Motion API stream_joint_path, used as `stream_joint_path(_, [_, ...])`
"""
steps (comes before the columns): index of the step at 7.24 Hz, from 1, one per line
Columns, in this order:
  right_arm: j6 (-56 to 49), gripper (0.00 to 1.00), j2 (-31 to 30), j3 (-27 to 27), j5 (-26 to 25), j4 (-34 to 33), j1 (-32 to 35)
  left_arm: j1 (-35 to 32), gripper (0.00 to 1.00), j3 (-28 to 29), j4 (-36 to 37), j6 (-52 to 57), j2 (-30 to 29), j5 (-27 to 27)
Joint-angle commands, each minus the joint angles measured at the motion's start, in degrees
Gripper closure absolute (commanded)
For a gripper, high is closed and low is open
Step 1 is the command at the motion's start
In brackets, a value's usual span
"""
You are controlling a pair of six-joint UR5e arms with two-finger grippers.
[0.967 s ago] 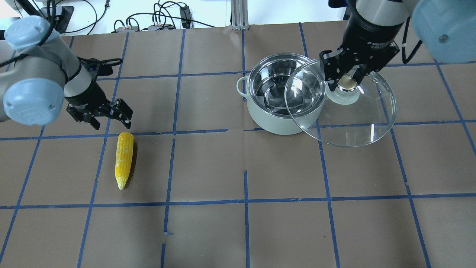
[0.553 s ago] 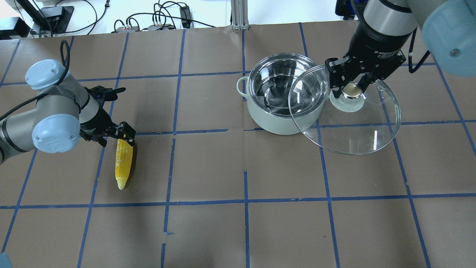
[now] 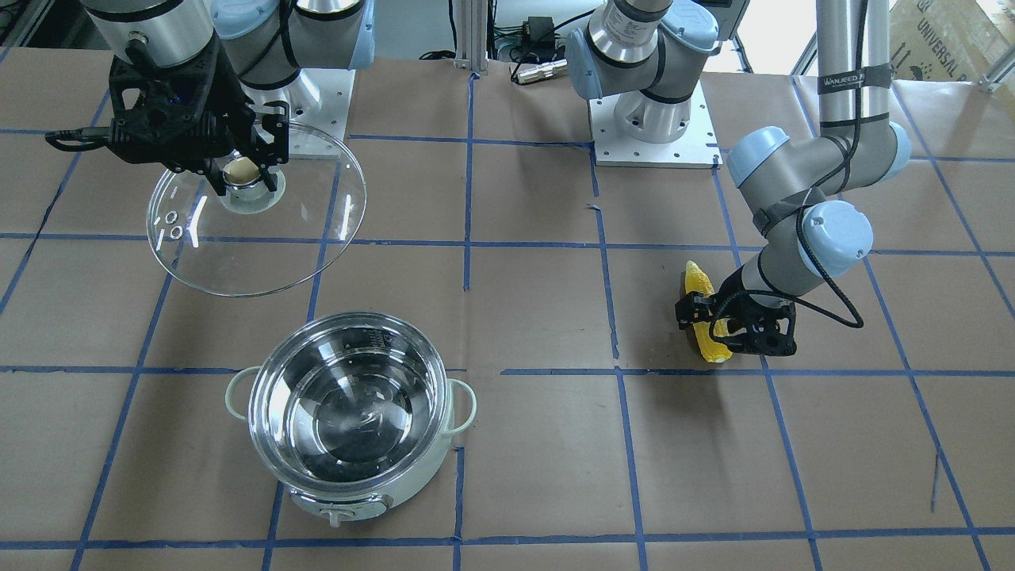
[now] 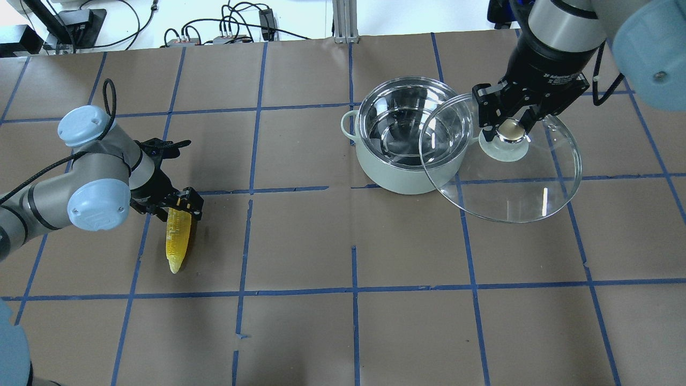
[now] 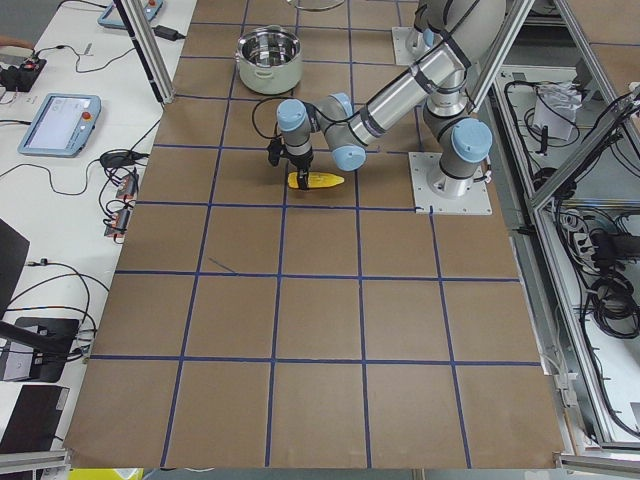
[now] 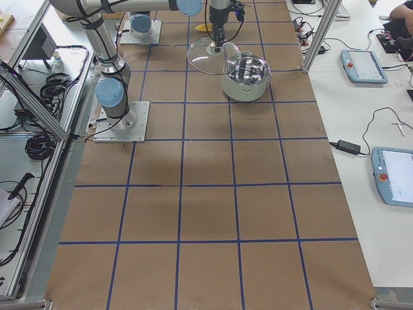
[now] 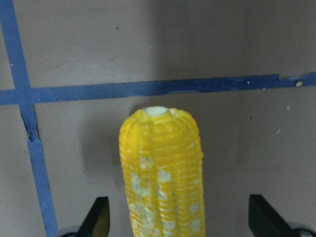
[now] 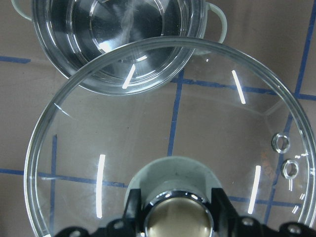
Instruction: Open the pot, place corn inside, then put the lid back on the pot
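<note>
The pot (image 4: 394, 174) stands open on the brown table, its steel inside empty; it also shows in the front view (image 3: 361, 480). My right gripper (image 4: 512, 127) is shut on the knob of the glass lid (image 4: 514, 187) and holds it in the air just right of the pot, its edge overlapping the pot's rim (image 8: 74, 74). The corn (image 4: 177, 241) lies on the table at the left. My left gripper (image 4: 179, 206) is open and low over its blunt end. In the left wrist view one finger shows on each side of the corn (image 7: 163, 168), with gaps between.
Cables and small boxes (image 4: 230, 32) and an aluminium post (image 4: 343, 21) are at the table's far edge. The two arm bases (image 3: 654, 127) stand on the robot's side. Blue tape lines (image 4: 353, 292) cross the brown table cover.
My left gripper has come down and forward from behind the corn to straddle its blunt end. My right gripper has held the lid almost still just right of the pot.
</note>
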Motion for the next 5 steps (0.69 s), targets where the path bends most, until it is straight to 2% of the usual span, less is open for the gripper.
stream_joint_path(1, [-0.07, 0.74, -0.07, 0.00, 0.17, 0.39, -0.94, -0.17, 0.65, 0.20, 0.32, -0.11, -0.16, 0.25])
stream_joint_path(2, [-0.07, 0.74, 0.11, 0.09, 0.43, 0.48, -1.21, -0.96, 0.72, 0.29, 0.32, -1.33, 0.45, 0.07])
stream_joint_path(3, [-0.16, 0.74, 0.11, 0.35, 0.35, 0.22, -1.38, -2.53, 0.72, 1.51, -0.38, -4.13, 1.50, -0.28])
stream_joint_path(5, [-0.07, 0.75, -0.24, 1.67, 0.26, -0.04, -1.56, -12.69, 0.72, 5.19, -2.84, -16.13, 2.91, -0.10])
